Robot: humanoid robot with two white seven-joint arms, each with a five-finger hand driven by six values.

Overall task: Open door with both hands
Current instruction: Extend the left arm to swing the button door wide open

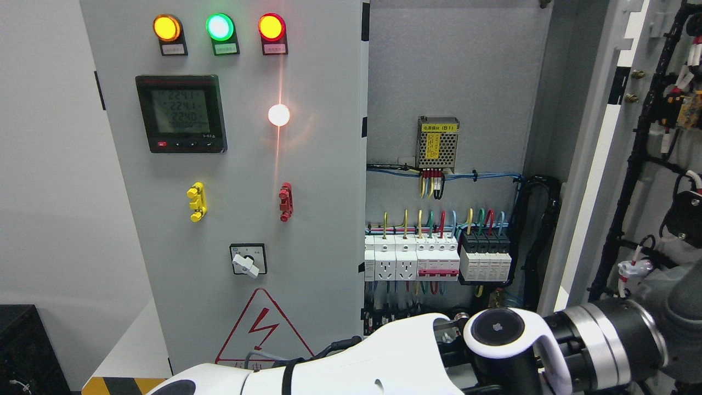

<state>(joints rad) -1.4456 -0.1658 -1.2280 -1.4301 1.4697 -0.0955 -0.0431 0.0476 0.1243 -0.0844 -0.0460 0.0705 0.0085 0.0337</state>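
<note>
Nearest, one white and dark-and-silver arm (603,334) reaches across from the right to the lower left; neither robot hand shows, so their grip cannot be told. Behind, the left door (230,181) is closed; the right door (652,164) stands swung open, baring the breakers (433,255). Judged half done: next, reach the left door's edge and pull

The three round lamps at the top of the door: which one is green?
The middle lamp glows green; the left lamp and right lamp glow orange.
</note>
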